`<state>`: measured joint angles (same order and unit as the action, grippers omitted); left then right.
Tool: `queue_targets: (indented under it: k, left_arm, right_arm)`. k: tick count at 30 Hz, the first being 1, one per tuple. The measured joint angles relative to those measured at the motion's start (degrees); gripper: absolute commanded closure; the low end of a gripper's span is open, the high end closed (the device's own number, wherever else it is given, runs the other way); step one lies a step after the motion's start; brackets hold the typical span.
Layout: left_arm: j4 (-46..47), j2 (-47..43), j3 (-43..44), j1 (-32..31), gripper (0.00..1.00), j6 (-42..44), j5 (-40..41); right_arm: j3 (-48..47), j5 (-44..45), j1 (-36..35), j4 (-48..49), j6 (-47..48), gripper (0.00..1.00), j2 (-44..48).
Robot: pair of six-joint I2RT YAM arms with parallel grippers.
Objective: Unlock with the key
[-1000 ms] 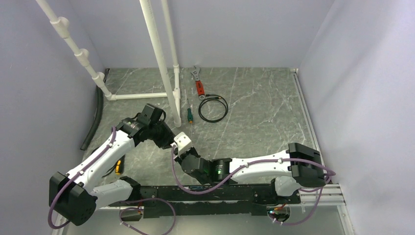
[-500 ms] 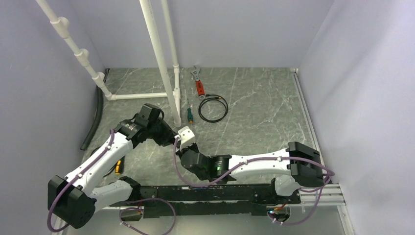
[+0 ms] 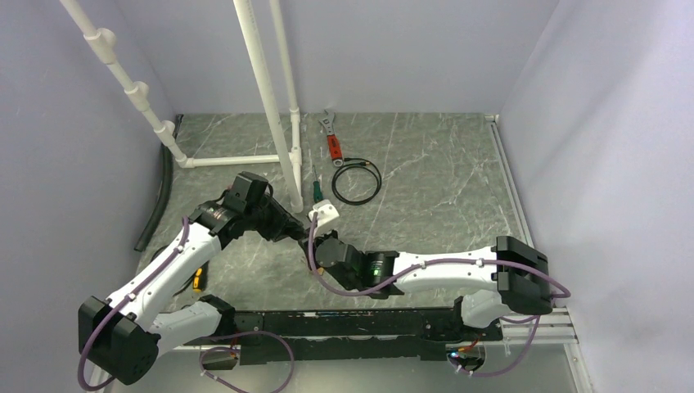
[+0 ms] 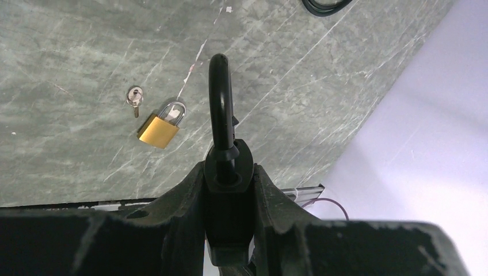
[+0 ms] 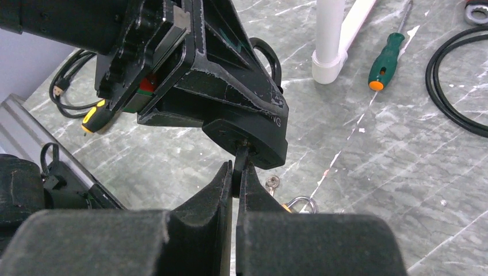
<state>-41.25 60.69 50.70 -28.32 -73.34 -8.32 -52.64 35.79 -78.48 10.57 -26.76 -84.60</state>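
left gripper (image 4: 228,179) clamps the black metal padlock (image 4: 221,98); right gripper (image 5: 237,172) pinches the tiny black-headed key (image 5: 240,160) at its underside.

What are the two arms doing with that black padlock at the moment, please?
The left gripper holds a black padlock clear of the table. The right gripper is shut on the small key, whose blade meets the underside of the lock body. How far in it sits, I cannot tell. A brass padlock and a second key lie on the table below.
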Motion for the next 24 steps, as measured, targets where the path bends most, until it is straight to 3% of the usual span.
queue_targets:
  k: [14, 24]
  left_arm:
    - [5.05, -0.57, -1.92, 0.00, 1.00, -1.25, -0.15]
    - [10.71, -6.73, -7.02, -0.04, 1.00, -3.17, -1.22]
  right_arm:
    - [5.53, -12.81, 7.06, 3.56, -9.44, 1.00, 4.39]
    - [7.52, -22.10, 10.47, 3.93, -15.52, 1.00, 7.48]
